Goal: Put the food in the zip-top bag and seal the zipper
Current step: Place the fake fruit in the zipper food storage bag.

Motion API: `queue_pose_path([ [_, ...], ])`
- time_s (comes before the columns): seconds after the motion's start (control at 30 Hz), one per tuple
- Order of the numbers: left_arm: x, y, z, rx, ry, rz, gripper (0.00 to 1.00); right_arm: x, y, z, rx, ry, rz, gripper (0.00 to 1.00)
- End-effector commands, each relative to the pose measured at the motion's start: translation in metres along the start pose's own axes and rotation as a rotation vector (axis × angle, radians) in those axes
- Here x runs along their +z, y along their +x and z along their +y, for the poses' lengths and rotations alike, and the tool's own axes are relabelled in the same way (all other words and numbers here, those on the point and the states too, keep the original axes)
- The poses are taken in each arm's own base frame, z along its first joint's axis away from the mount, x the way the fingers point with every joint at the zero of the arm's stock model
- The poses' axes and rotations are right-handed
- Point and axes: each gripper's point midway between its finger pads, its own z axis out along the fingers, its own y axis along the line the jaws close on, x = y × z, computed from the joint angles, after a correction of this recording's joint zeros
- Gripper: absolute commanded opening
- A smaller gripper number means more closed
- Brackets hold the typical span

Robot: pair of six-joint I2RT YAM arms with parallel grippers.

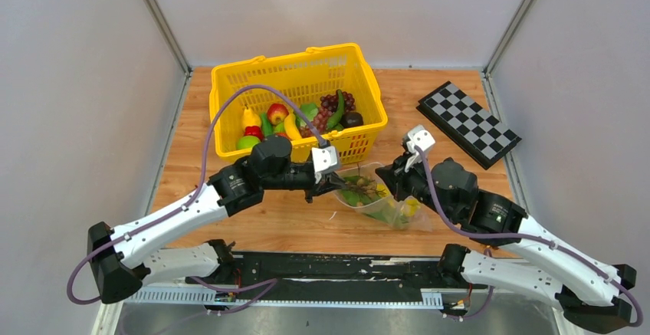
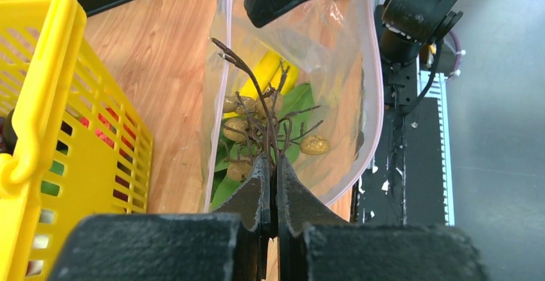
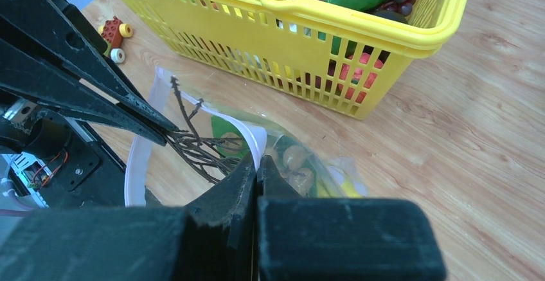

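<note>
The clear zip-top bag (image 1: 387,205) is held up by its rim over the wooden table in front of the yellow basket, its mouth held open. My left gripper (image 2: 270,160) is shut on the brown twiggy stem (image 2: 257,110) of a cluster of small tan fruits (image 2: 313,144), and holds it in the bag's mouth. A yellow banana (image 2: 267,72) and green leaves (image 2: 297,98) lie inside the bag. My right gripper (image 3: 257,160) is shut on the pale zipper (image 3: 254,136) at the rim of the bag. More food (image 1: 299,116) fills the basket: apples, grapes, green pods.
The yellow basket (image 1: 295,65) stands just behind the bag, close to my left gripper (image 1: 337,184). A folded checkerboard (image 1: 469,123) lies at the back right. A small red toy with wheels (image 3: 116,33) sits on the table beside the basket.
</note>
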Motion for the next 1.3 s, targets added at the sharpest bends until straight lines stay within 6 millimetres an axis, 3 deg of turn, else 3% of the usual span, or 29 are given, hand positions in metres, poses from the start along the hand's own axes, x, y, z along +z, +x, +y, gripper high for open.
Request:
queue_pose_path([
  [0.0,0.007,0.006,0.003,0.032,-0.021,0.037,0.0,-0.011,-0.046,0.007,0.07,-0.027,-0.152,0.0],
  [0.23,0.026,0.004,-0.025,0.105,0.035,0.08,0.0,-0.007,-0.043,0.001,0.066,0.016,-0.137,0.0],
  [0.4,0.033,-0.007,-0.032,0.112,0.033,0.049,0.0,-0.003,-0.039,0.001,0.088,0.02,-0.131,0.0],
  [0.5,0.03,-0.016,-0.03,0.115,-0.021,0.034,0.0,-0.001,-0.035,-0.004,0.099,0.054,-0.12,0.0],
  [0.6,0.021,-0.026,-0.011,0.079,-0.157,-0.006,0.0,0.002,-0.03,-0.009,0.13,0.093,-0.105,0.0],
  [0.7,0.013,-0.031,0.009,0.035,-0.295,-0.057,0.0,0.006,-0.029,-0.002,0.16,0.058,-0.119,0.0],
  [0.87,0.043,-0.043,-0.03,0.074,-0.057,-0.101,0.0,0.014,-0.034,0.002,0.218,0.045,-0.173,0.0],
  [1.03,0.059,-0.018,-0.039,0.169,-0.03,0.043,0.0,0.012,-0.037,-0.002,0.256,0.068,-0.2,0.0],
  [1.27,0.057,0.005,-0.037,0.225,-0.054,0.112,0.0,0.011,-0.04,-0.007,0.276,0.091,-0.226,0.01],
])
